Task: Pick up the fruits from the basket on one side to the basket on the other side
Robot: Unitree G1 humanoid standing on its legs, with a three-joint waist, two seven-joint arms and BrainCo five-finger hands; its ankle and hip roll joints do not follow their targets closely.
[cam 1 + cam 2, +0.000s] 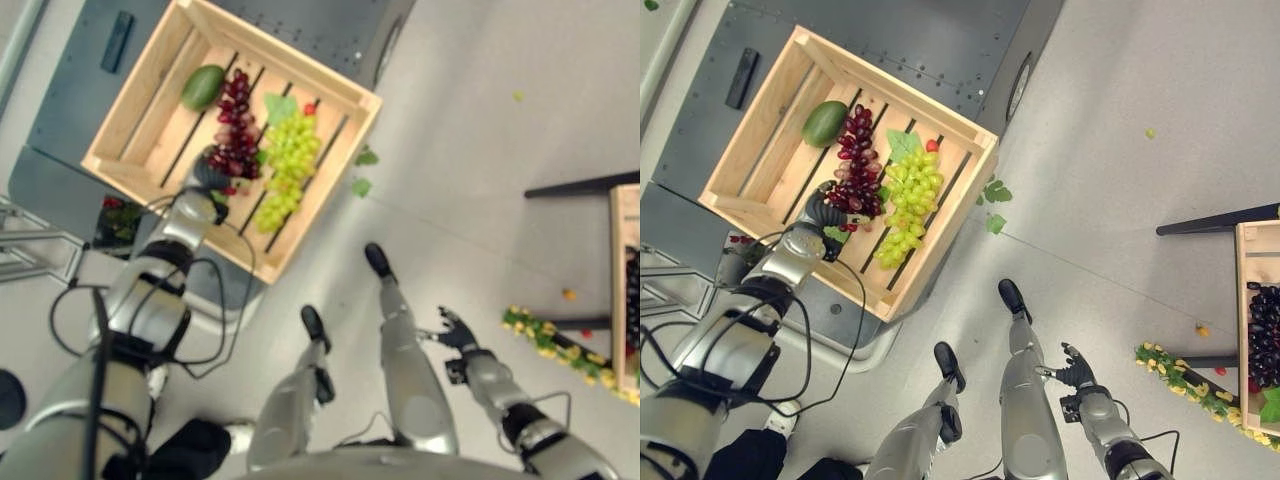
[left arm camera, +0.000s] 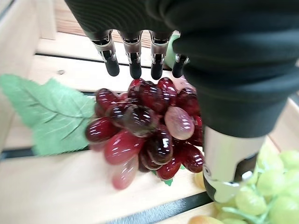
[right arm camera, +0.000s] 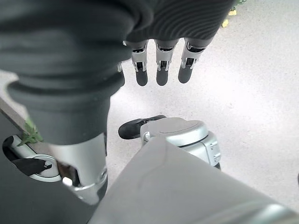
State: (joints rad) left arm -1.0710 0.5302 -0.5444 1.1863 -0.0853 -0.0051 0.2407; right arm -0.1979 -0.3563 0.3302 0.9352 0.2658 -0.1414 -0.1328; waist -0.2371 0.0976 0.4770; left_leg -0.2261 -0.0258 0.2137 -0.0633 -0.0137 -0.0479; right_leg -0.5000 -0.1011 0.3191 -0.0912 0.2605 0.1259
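I am reaching my open left hand over the red grapes — nothing grasped — while green grapes and mango are waiting in the crate, my right hand hanging relaxed.

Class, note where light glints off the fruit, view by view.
Left wrist view: white glints on the red grapes beneath the left hand. Right eye view: the green grapes look evenly lit, no glints visible.

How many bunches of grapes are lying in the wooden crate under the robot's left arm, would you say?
2: red grapes mid-crate by the left robot hand, green grapes beside them. More may be hidden.
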